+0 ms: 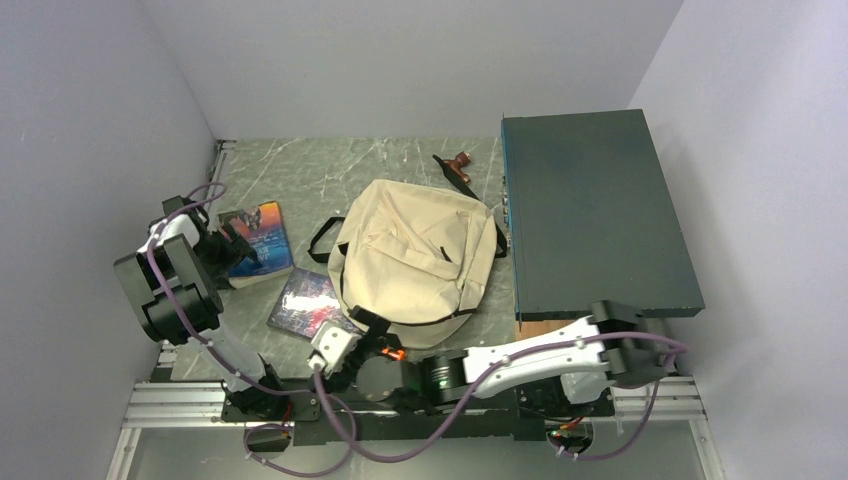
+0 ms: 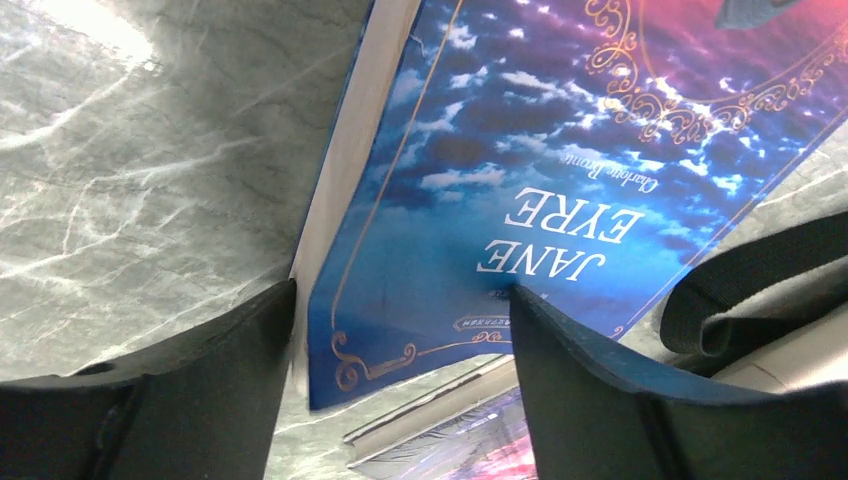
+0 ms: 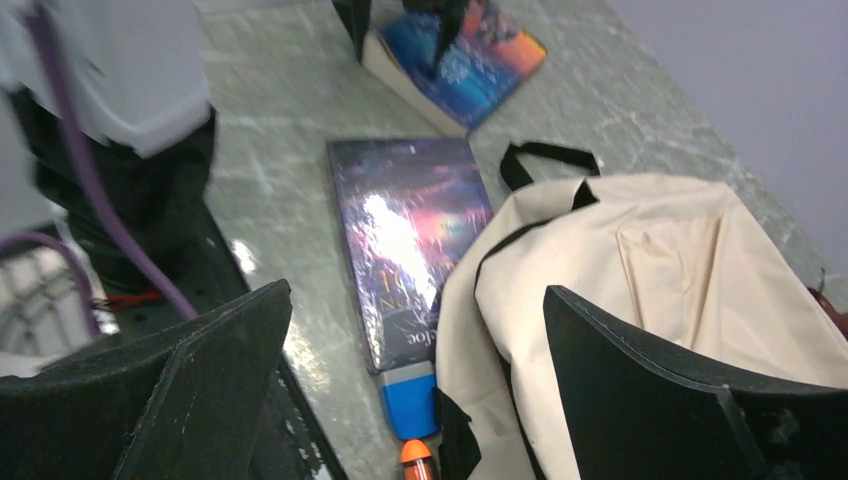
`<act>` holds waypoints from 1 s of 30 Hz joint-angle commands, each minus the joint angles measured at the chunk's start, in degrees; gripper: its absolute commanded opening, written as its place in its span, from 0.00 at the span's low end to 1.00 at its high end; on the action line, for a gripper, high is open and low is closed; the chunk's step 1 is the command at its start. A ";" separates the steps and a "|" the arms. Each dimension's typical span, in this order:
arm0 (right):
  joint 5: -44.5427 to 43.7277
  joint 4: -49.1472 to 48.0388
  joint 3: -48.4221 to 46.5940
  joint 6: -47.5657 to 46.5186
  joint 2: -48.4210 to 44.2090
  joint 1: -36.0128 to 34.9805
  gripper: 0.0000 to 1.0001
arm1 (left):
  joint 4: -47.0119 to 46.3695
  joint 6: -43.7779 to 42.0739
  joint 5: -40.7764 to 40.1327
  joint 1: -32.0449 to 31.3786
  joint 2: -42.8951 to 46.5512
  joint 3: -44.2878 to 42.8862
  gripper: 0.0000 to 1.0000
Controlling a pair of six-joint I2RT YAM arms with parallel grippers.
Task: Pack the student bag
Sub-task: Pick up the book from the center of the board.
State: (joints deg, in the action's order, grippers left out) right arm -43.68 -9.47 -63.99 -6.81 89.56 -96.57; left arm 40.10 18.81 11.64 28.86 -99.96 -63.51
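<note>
The robot's left claw [image 2: 402, 288] stands spread astride a Jane Eyre paperback [image 2: 480, 160], the right claw [image 3: 417, 293] spread wide beside the cream student bag [image 1: 415, 260] on the tabletop [image 1: 300, 170].

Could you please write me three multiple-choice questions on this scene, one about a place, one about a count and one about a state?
1. Where does the Jane Eyre book lie relative to the canvas backpack?
A) on top of it
B) beside it, on the left arm's side
C) beyond it, against the far wall

2. How many books lie on the marble table?
A) one
B) four
C) two

3. What state is the right claw in?
A) open, holding nothing
B) shut on a strap
C) shut on a book

Answers:
1 B: the top view shows it on the table on that side, apart from the bag.
2 C: only Jane Eyre and a glossy dark book next to the bag are visible.
3 A: its wrist view shows the jaws wide apart with nothing gripped.
</note>
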 commanded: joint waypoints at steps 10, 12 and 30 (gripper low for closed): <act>-2.70 -4.34 -6.16 -8.20 19.56 0.46 0.99 | -1.89 -1.75 3.52 -1.79 4.07 2.94 0.44; -1.07 -3.35 -6.79 -8.76 20.92 0.65 0.99 | -1.57 -0.87 3.92 -2.73 4.95 3.39 0.70; -0.79 -1.44 -8.86 -2.34 29.17 6.19 0.90 | 1.97 19.99 1.56 -12.62 36.77 22.98 0.95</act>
State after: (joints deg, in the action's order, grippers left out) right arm -43.92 -10.33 -71.26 -9.43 118.24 -89.86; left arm 40.18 31.42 13.37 17.98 -64.66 -43.42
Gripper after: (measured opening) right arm 0.898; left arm 0.964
